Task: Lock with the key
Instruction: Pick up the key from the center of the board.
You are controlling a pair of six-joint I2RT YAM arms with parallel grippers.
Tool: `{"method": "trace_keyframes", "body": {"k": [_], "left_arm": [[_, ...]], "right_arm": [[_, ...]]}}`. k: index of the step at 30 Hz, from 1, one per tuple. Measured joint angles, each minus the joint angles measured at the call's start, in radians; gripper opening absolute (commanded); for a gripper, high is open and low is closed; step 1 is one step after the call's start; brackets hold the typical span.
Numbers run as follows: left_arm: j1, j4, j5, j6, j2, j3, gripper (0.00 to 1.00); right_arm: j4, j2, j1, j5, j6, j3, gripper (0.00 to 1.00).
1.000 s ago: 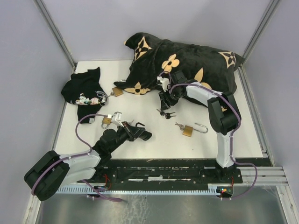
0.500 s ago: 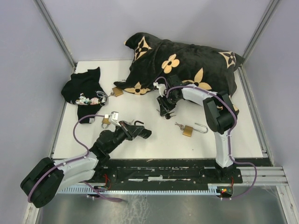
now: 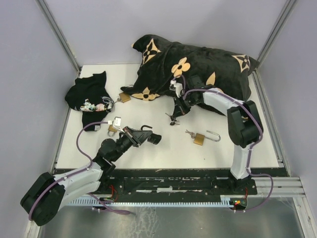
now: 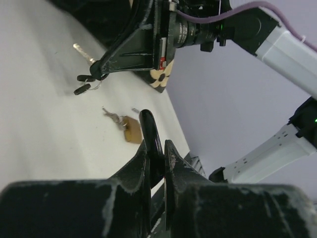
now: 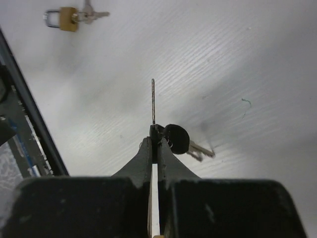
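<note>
The brass padlock is lying on the white desk toward its right half, its shackle looking swung out to the right and a small bunch of keys lying against its left side. The right end effector is hovering near the padlock, up and to the left of it, between the padlock and the black flowered cushion. Its fingers are nearly touching and are pinching a silver key by the head, so the blade is pointing straight out past the tips. A black-headed key is dangling from the same ring just beside the tips, and its shadow is falling on the desk a little apart from it.

The left end effector is held well up, well to the left of the padlock and pointing toward it. Its fingers are drawn narrow around a thin dark piece that is sticking up between them, and I cannot tell what that piece is. A second padlock is sitting farther left of the brass padlock, just behind the left arm. A third padlock is resting far up and left of the brass one, at the cushion's near corner. A black cloth is lying farthest left of all.
</note>
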Motion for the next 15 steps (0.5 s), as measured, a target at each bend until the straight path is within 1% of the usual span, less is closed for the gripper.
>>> {"method": "trace_keyframes", "body": {"k": [4,8,11,15], "left_arm": [[0.03,0.077,0.028,-0.081,-0.012,0.003,0.03],[0.086,0.186,0.078,-0.212,0.015,0.037,0.03],[0.139,0.308,0.145,-0.348,0.093,0.102,0.03],[0.197,0.485,0.244,-0.555,0.258,0.241,0.03]], "right_arm": [[0.04,-0.185,-0.05,-0.122,0.014,-0.093,0.02],[0.08,-0.407,-0.067,-0.235,0.026,-0.17,0.02],[0.096,-0.558,-0.06,-0.318,0.026,-0.193,0.02],[0.071,-0.686,-0.055,-0.364,-0.02,-0.194,0.02]]}}
